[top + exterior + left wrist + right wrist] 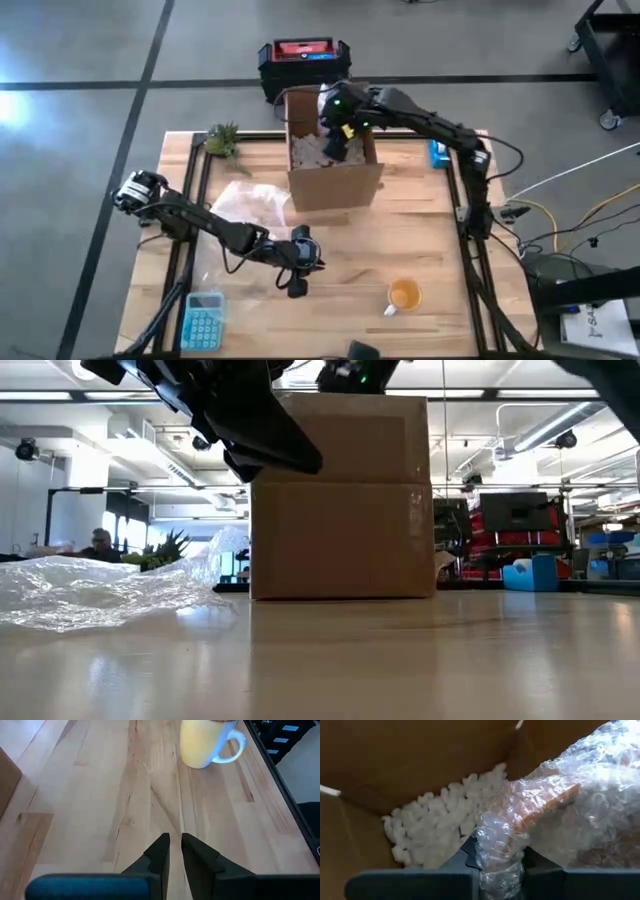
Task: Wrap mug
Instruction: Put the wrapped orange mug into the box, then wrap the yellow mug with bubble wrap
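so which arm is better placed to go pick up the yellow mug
Left. The left gripper hovers near the yellow mug, empty, almost shut. The right gripper is inside the cardboard box, holding bubble wrap.

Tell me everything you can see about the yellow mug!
The mug stands upright on the wooden table, near its front edge, with nothing touching it. Its outside is yellow and looks glossy, like ceramic; its looped handle is white. It is bare, with no wrap on it yet. The left gripper, nearly shut and empty, points towards it from a little way off.
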Controlling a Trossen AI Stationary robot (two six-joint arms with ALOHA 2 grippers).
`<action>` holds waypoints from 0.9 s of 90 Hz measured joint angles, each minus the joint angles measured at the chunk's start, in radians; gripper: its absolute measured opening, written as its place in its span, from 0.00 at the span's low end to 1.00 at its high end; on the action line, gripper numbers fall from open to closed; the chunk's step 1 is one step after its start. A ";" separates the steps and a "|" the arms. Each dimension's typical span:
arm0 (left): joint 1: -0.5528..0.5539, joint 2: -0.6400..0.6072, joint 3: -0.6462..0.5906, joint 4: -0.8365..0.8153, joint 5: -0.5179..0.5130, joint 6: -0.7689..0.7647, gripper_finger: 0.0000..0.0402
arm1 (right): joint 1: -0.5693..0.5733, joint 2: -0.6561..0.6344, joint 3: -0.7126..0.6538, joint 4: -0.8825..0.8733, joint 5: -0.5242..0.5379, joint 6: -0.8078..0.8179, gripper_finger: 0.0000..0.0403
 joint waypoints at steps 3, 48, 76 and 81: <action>0.000 0.000 0.000 0.000 0.000 0.000 0.09 | -0.001 0.014 -0.001 -0.006 0.001 0.004 0.05; 0.000 0.000 0.000 -0.005 0.005 -0.005 0.09 | -0.002 0.133 -0.004 -0.061 -0.022 0.005 0.30; -0.002 0.000 0.000 -0.010 0.028 0.003 0.09 | 0.006 -0.005 0.086 -0.119 -0.022 0.017 0.55; -0.001 0.000 0.000 -0.007 0.027 0.003 0.09 | 0.013 -0.046 0.107 -0.119 -0.022 0.019 0.57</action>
